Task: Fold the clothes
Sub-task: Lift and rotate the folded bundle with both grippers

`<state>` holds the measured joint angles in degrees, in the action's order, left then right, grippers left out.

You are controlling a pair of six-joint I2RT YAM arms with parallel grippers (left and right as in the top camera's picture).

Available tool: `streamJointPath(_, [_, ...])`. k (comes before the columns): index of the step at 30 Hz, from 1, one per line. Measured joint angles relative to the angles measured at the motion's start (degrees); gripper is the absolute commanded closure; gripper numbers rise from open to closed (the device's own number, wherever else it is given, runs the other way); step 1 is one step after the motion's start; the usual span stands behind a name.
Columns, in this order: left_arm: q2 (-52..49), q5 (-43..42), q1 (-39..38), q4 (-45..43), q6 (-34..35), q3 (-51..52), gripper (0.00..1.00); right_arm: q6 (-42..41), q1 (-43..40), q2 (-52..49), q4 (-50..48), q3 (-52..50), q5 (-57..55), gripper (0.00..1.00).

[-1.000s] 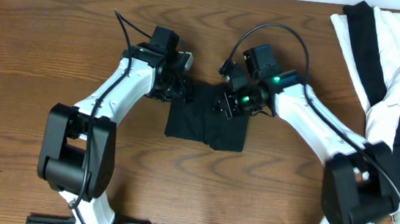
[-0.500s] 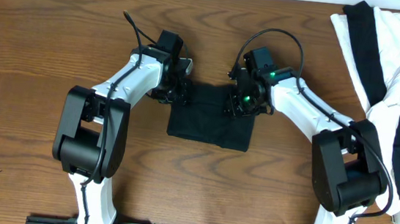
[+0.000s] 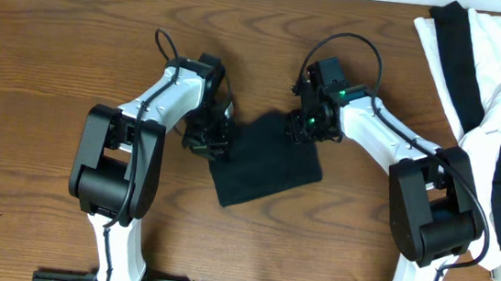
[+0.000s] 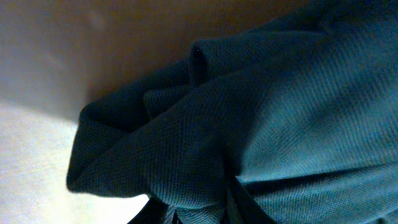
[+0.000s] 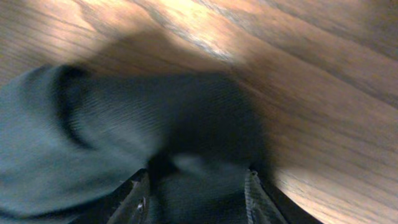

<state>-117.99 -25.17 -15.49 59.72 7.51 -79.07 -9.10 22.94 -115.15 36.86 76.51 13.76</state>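
Tabletop [image 3: 46,65] of brown wood carries everything we see. Well apart to the right of the black garment [image 3: 266,170] lies a heap of black and white clothes [image 3: 494,99]. The black garment lies folded, flat and tilted. Our left fingers [image 3: 218,147] pinch its bunched left corner, and our right fingers [image 5: 135,200] open at its far edge.
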Motion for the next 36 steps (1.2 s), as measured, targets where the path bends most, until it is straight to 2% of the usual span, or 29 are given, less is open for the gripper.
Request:
streamJointPath(4, [1.1,-0.1,0.0,0.7,0.0,1.1,0.76,0.9,0.0,0.7,3.2,1.5,-1.6,0.50])
streamJointPath(7, [3.7,0.8,0.0,0.7,0.0,2.2,0.70,1.3,0.0,4.6,5.6,2.6,-2.3,0.50])
streamJointPath(8, [5.3,1.2,0.0,0.7,-0.1,2.6,0.64,1.4,0.0,7.3,6.3,2.8,-2.5,0.50])
streamJointPath(11, [11.6,2.1,0.0,-0.1,-0.2,2.9,0.30,1.7,0.0,15.8,9.3,4.1,-2.6,0.51])
streamJointPath(13, [16.6,2.7,0.0,-1.4,0.0,2.9,0.21,1.9,0.1,21.4,12.3,5.2,-2.2,0.53])
streamJointPath(18, [24.7,5.7,0.0,-9.6,-0.2,2.8,0.20,1.4,1.8,26.5,18.0,5.8,-1.8,0.61])
streamJointPath(22, [23.7,6.7,0.0,-14.3,-2.7,2.8,0.20,-1.6,4.9,24.8,18.0,2.7,-1.6,0.66])
streamJointPath(27, [16.9,4.3,0.0,-15.4,-7.0,2.8,0.20,-4.9,8.8,22.1,11.7,-4.5,0.8,0.65])
streamJointPath(32, [8.3,2.7,0.0,-14.5,-8.7,2.8,0.20,-7.8,12.0,19.8,4.4,-11.5,3.4,0.66])
streamJointPath(36, [3.6,2.1,0.0,-12.5,-9.1,2.8,0.22,-9.9,12.6,17.0,2.3,-14.8,4.1,0.65])
